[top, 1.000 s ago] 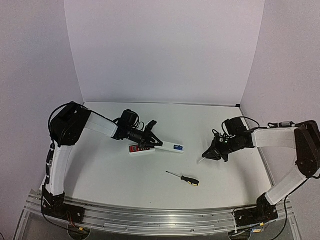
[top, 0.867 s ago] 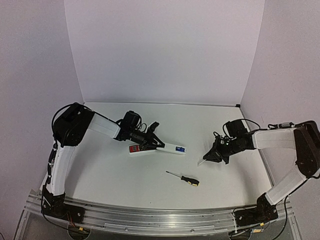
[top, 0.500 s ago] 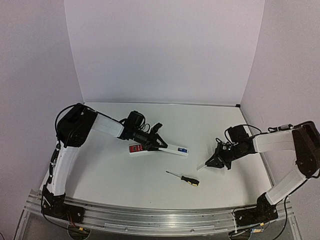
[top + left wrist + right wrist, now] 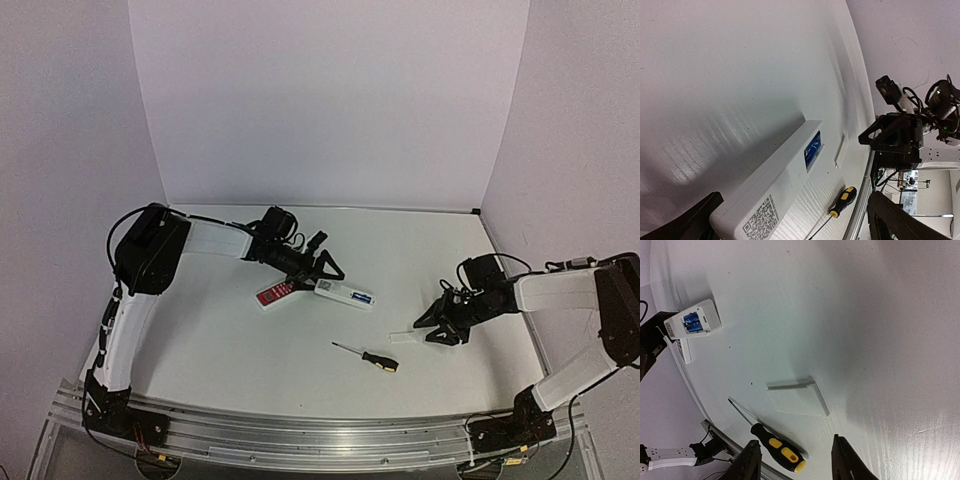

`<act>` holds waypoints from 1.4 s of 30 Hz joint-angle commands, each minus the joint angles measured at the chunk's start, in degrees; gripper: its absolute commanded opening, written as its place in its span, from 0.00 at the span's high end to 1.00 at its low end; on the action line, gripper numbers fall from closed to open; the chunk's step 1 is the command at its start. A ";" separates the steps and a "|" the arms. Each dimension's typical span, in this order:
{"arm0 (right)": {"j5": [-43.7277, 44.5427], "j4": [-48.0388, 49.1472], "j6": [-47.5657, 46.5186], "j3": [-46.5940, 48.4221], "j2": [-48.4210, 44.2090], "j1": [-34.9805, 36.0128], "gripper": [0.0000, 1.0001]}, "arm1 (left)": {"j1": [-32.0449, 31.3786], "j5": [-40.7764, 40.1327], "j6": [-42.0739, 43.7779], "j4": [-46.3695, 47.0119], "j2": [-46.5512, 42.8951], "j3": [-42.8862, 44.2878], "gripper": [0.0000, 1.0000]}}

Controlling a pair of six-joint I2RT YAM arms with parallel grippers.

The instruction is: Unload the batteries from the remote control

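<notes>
White remote control (image 4: 345, 293), blue batteries (image 4: 693, 322); screwdriver (image 4: 777, 449) handle black-yellow.

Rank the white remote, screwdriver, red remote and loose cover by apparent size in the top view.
1. The white remote and the screwdriver: alike in length, too close to rank, though the remote is broader.
2. The red remote.
3. The cover, smallest.

We see the remote control (image 4: 343, 292) lying flat, plain white back up, its QR-labelled end just below the left gripper's (image 4: 327, 258) wide-spread fingers, the rest stretching away from them. Its far-end compartment is uncovered, with the blue batteries (image 4: 812, 149) seated inside.
</notes>
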 commanded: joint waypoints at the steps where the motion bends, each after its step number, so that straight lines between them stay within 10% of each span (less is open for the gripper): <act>1: 3.16 -2.44 -0.11 -0.34 -3.74 -0.22 0.42 | 0.06 -7.82 4.20 -8.08 -3.14 4.14 0.00; 11: 8.58 -17.24 -13.35 5.87 -11.08 0.47 0.27 | -0.28 -12.74 7.65 -14.00 -7.90 7.76 0.00; 16: 16.61 -19.27 -27.01 10.05 -11.93 11.89 0.25 | -0.64 -13.63 7.03 -14.65 -12.36 7.90 0.00; 23: 20.54 -19.41 -42.09 17.24 1.02 26.71 0.28 | -0.73 -16.58 4.90 -4.50 -28.77 -8.12 0.00; 42: 34.94 -21.47 -51.51 20.56 16.42 38.11 0.52 | -0.64 -28.32 -3.37 3.01 -53.73 -38.89 0.00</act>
